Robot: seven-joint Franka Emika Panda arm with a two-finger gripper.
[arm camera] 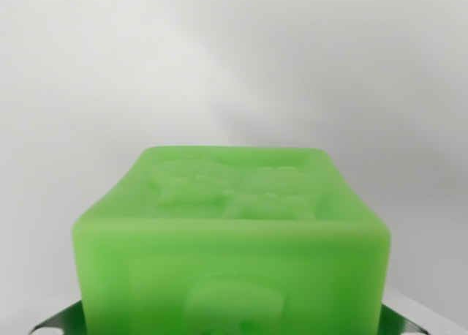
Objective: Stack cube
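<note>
Blank white backdrop fills the upper frame. Green cube [232,236] sits lower centre, embossed faces, looks light, rigid, slightly slick plastic; best pinched on flat opposite sides. Hand [232,322] flanks it at the bottom corners, clamping can't be confirmed.

Pincer [234,322] tips, shiny metallic, green-tinted, peeking at both lower corners

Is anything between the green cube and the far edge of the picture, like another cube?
No. In the wrist view, only bare pale surface shows beyond the green cube; no second cube is visible.
</note>
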